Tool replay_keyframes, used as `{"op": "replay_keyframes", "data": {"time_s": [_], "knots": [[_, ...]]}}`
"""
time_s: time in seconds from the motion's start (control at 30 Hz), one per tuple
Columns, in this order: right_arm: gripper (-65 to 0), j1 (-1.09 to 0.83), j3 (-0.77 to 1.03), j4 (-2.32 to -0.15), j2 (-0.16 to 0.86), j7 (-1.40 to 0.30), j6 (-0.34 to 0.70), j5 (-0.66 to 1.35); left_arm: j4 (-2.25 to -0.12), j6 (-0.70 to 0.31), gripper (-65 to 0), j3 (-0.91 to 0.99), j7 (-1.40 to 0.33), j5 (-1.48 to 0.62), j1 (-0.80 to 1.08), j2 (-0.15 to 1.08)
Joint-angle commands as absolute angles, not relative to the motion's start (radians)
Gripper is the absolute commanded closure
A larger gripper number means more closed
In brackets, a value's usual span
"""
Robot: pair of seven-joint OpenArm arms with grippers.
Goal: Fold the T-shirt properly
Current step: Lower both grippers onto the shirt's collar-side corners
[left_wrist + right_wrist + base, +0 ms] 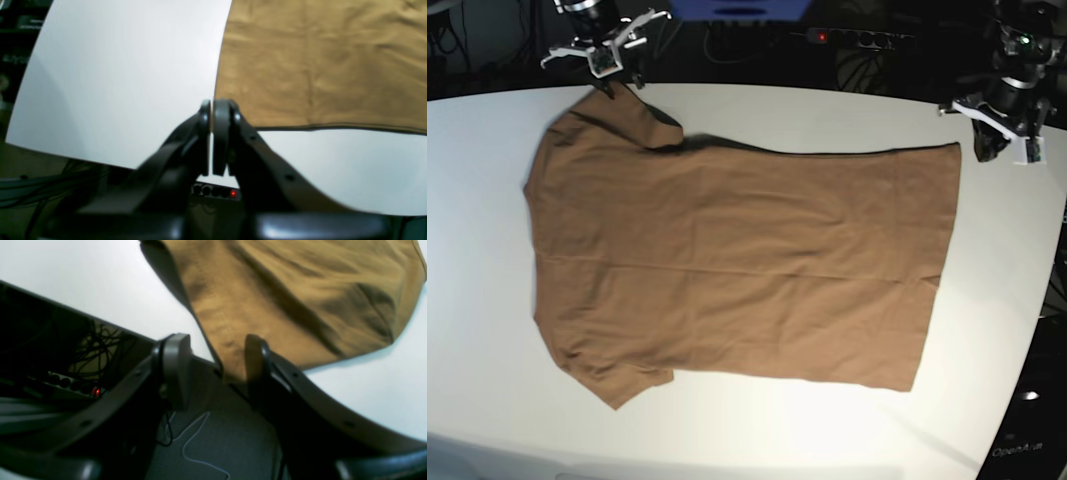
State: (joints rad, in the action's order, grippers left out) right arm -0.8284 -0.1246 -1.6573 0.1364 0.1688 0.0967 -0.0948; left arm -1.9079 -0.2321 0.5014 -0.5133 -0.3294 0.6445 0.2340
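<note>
The tan-brown T-shirt lies spread flat on the white table, sleeves at the left and hem at the right. My right gripper hovers at the far left sleeve. In the right wrist view its jaws stand apart, and the sleeve tip of the T-shirt lies below them, at the table's edge. My left gripper is beyond the far right hem corner. Up close it is shut on nothing, beside the T-shirt's corner.
A black power strip with a red light lies behind the table's far edge, among cables. It also shows below each wrist, as the power strip and the power strip. The right gripper hangs past the table edge, over grey floor.
</note>
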Motion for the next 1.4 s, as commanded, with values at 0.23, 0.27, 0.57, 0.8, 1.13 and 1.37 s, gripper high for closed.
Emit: {"op": "replay_keyframes", "data": {"time_s": [0.23,0.27,0.57,0.8,1.13,1.37], "knots": [[-26.3,-0.82,-0.119,-1.67,0.142,0.151,0.087,-0.091,-1.923,-0.232,-1.1,0.507,-0.492,-0.302,0.628,0.22],[-26.3,-0.809,-0.119,-1.67,0.143,0.142,0.087,-0.091,-1.922,-0.232,-1.1,0.509,-0.492,-0.302,0.628,0.22],[-26.3,-0.78,-0.122,-1.669,0.191,0.082,0.088,-0.091,-1.922,-0.232,-1.1,0.51,-0.492,-0.303,0.628,0.22],[-26.3,-0.762,-0.122,-1.67,0.199,0.077,0.088,-0.091,-1.922,-0.232,-1.1,0.507,-0.492,-0.303,0.628,0.22],[-26.3,-0.76,-0.124,-1.678,0.22,0.056,0.088,-0.091,-1.922,-0.232,-1.1,0.506,-0.492,-0.303,0.628,0.22],[-26.3,-0.757,-0.119,-1.678,0.222,0.056,0.088,-0.091,-1.922,-0.232,-1.1,0.506,-0.492,-0.303,0.628,0.205]]}}
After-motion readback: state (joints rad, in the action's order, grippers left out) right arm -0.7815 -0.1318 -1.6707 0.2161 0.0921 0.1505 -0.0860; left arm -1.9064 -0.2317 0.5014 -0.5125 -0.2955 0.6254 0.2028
